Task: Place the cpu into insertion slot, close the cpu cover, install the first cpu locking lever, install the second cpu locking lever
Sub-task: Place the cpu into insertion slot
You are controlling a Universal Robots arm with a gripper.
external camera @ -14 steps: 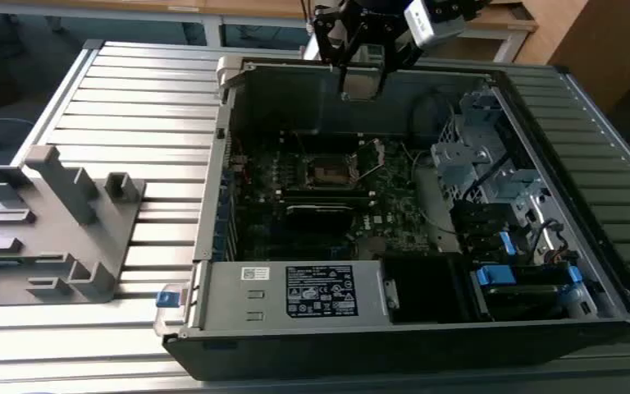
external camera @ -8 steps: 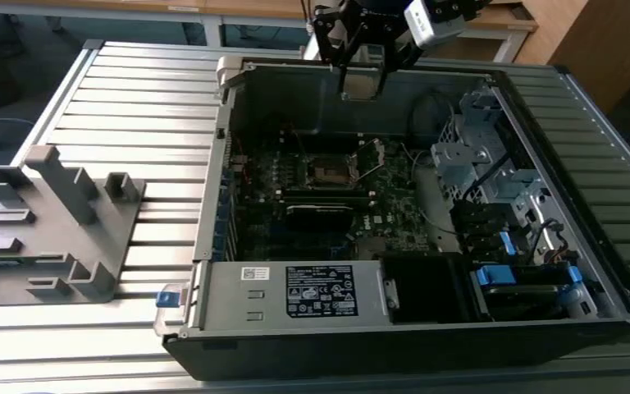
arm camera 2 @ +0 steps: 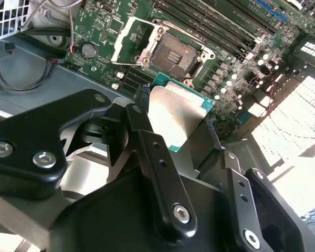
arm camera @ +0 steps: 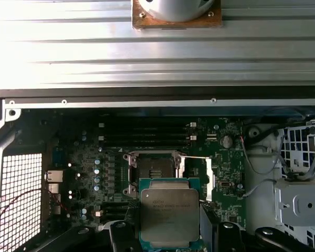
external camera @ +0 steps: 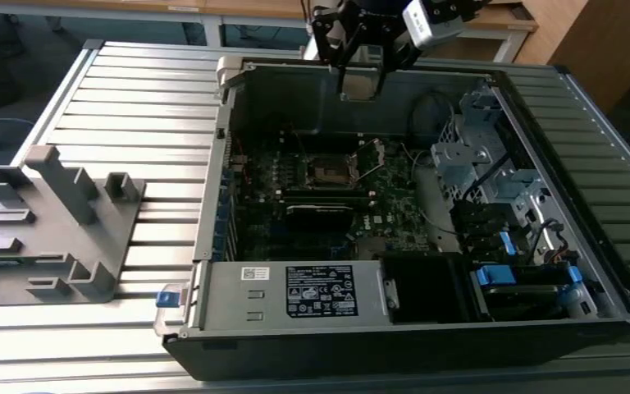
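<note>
Hand (arm camera 2: 176, 122) grips the cpu (arm camera 2: 174, 107) by its edges, well apart from the insertion slot (arm camera 2: 174, 52).

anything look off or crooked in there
Nothing stands out. The cpu is held square in the gripper, and the insertion slot lies empty with its cpu cover swung open.

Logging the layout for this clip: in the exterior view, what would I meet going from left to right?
grey plastic fixture → blue latch → insertion slot → metal drive cage

Black linked jaws, silver screws (arm camera 2: 181, 212), seemingly grey wrist camera (external camera: 435, 23).
</note>
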